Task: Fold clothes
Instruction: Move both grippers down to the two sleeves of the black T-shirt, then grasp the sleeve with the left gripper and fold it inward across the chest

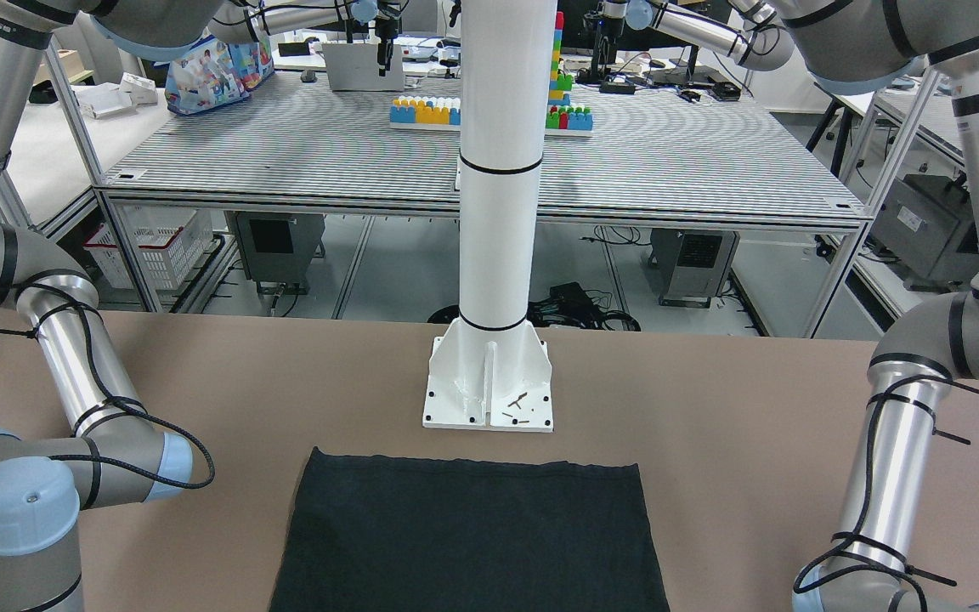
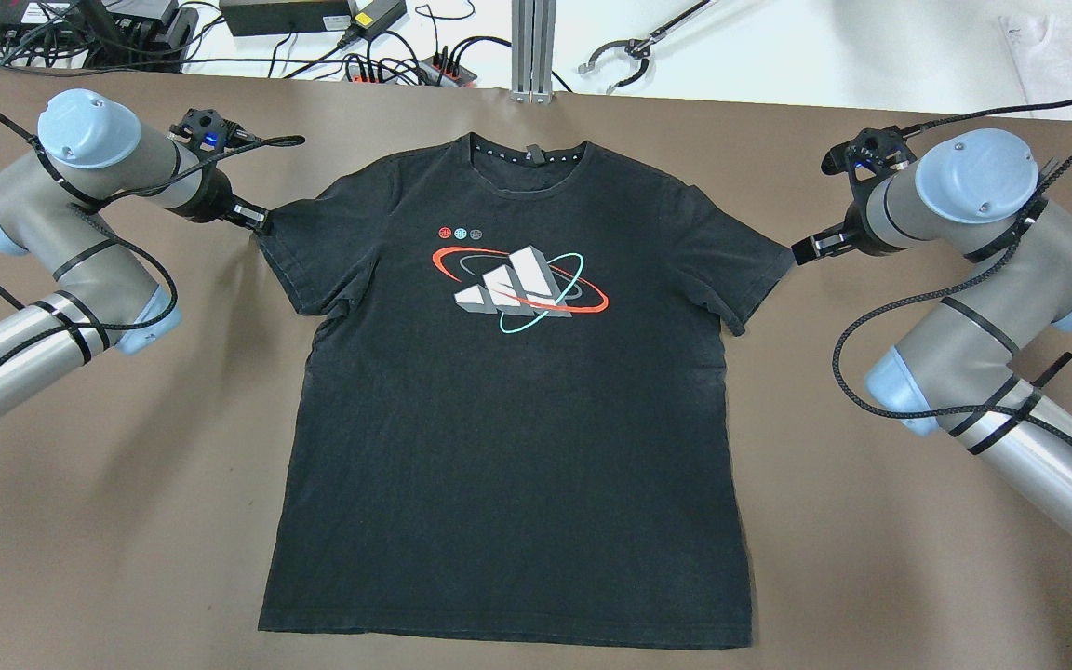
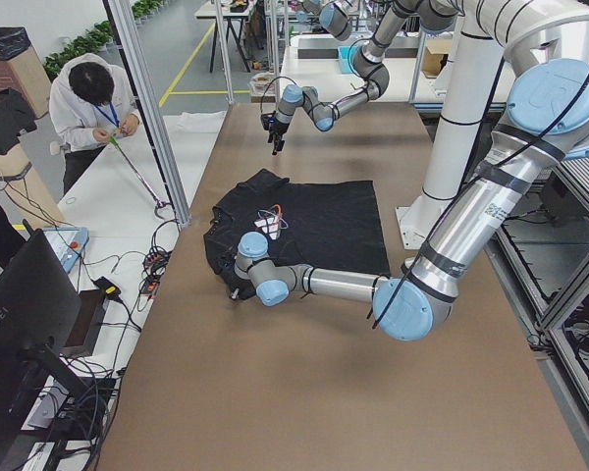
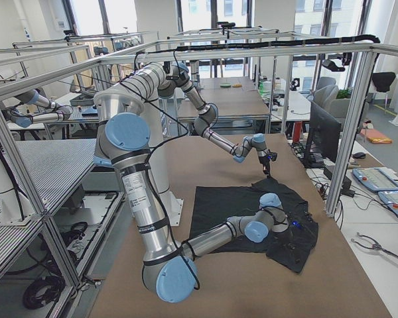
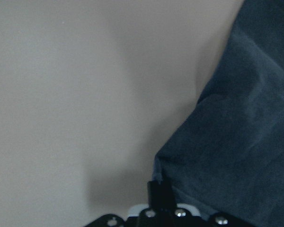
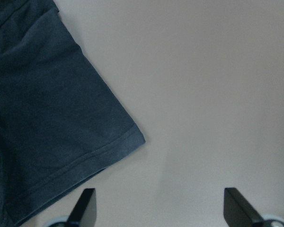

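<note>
shirt (image 2: 508, 400) flat on table (image 2: 127, 521); front view catches only its hem | left gripper (image 2: 255, 220) closed at sleeve corner | right gripper (image 6: 158, 193) open, wrist view shows it clear of sleeve

Your 2 arms are brushed silver tubes with grey joints and pale blue round caps. On the left arm (image 2: 117, 177) a black braided cable (image 2: 170, 296) is cinched on with black zip ties; the right arm (image 2: 945, 209) wears the same. A blue light (image 2: 210, 140) glows on each black wrist mount, at 3 o'clock from the left cap and 9 o'clock from the right. The right gripper (image 6: 158, 208) has 2 flat black fingers (image 6: 86, 204). The white pillar (image 1: 498, 212) has black ring seams and a screwed base plate (image 1: 455, 408).
</note>
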